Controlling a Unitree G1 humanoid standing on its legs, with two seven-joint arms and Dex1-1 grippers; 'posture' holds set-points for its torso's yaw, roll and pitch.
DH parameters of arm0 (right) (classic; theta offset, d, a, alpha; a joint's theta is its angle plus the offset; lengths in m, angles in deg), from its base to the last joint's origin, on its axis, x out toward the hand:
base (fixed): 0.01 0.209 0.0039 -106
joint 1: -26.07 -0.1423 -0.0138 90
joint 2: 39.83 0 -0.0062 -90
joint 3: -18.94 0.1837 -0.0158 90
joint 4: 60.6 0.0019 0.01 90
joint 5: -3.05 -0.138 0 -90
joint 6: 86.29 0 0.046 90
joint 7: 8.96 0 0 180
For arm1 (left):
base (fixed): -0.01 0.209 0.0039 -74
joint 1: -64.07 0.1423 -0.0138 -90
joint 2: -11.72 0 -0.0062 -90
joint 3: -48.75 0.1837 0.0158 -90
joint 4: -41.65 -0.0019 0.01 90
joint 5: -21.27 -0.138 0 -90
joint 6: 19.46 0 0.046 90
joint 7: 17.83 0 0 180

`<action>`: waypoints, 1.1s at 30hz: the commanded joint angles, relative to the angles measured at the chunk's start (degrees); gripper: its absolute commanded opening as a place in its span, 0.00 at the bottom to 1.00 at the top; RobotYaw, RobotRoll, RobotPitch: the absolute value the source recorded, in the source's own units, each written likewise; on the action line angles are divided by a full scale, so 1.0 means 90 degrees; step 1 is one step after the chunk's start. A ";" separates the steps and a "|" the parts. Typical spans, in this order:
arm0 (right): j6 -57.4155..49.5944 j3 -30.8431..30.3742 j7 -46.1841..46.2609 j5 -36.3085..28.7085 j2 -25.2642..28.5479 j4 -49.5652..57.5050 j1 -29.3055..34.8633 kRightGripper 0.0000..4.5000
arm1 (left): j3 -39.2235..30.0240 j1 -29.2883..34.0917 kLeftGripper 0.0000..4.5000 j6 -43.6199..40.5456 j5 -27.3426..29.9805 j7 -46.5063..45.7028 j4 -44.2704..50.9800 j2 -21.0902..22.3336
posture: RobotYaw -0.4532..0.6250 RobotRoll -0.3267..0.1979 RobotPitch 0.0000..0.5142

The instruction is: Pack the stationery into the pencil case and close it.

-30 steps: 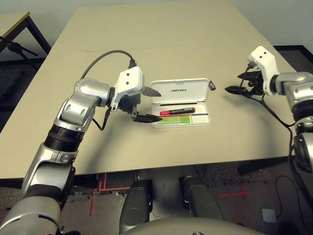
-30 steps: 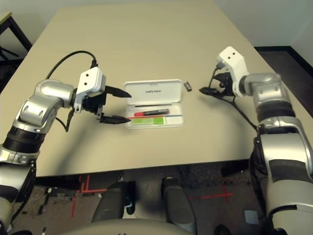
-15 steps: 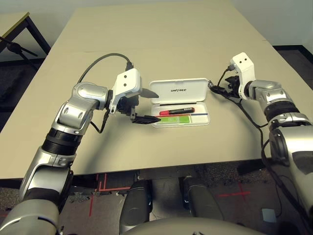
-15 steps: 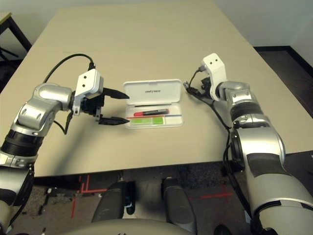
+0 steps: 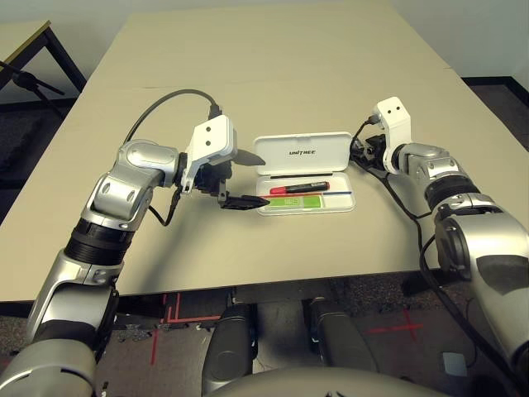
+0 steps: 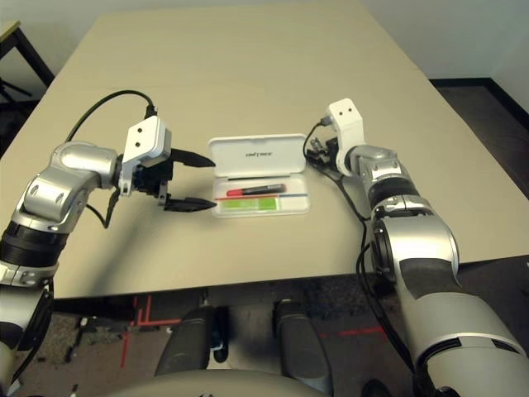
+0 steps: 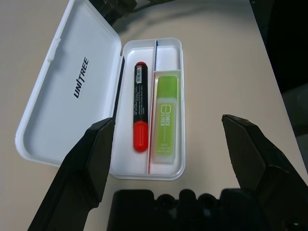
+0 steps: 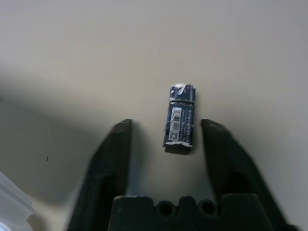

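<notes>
Large beige rectangular table (image 5: 273,74) fills the scene, dark floor around its edges.

Left silver arm reaches in from the robot's left, its left gripper (image 5: 252,178) hovering just beside the left end of the case; two black fingers (image 7: 91,159) spread wide apart, nothing between them (wrist view looks straight down the open case).

Right silver arm comes in from the robot's right, its right gripper (image 8: 166,139) low at the table just off the case's right end, by the lid's far corner. Black fingers (image 8: 110,159) partly apart, straddling the small stubby dark-and-silver cylinder (image 8: 179,119), which lies flat on the table between them. A gap shows on both sides of it, so not clamped in the wrist view.

Flat white hard-plastic rectangular pencil case (image 5: 310,204) with rounded corners sits mid-table, open, hinged lid (image 5: 302,153) laid back on the far side, dark "UNITREE" lettering showing on its inner face. Thin red and blue stripes run inside the tray.

In the tray: short red marker with black barrel (image 7: 140,113) lies lengthwise in the compartment next to the lid, red cap toward the left gripper. Flat light-green translucent bar (image 7: 166,118) lies parallel in the neighbouring compartment on the near side (printed label on it, small text not readable). The two are apart, a thin divider between them.
</notes>
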 commanded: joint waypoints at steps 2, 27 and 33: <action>-0.0007 0.0097 0.0210 0.0014 -0.0038 -0.0130 0.0126 0.25 | -0.0052 0.0036 1.00 -0.0052 0.0066 -0.0038 0.0130 0.0072 | 0.46 0.62 0.24; -0.0739 -0.1460 -0.5513 0.0618 0.2887 0.2041 -0.0053 0.06 | -0.0138 0.0215 1.00 -0.0119 0.0174 -0.0186 0.0183 0.0022 | 0.43 0.62 0.26; -0.1237 -0.1992 -0.6554 0.0026 0.3013 0.3662 0.0179 0.06 | -0.0125 0.0155 1.00 -0.0088 0.0158 -0.0180 0.0135 -0.0009 | 0.43 0.62 0.25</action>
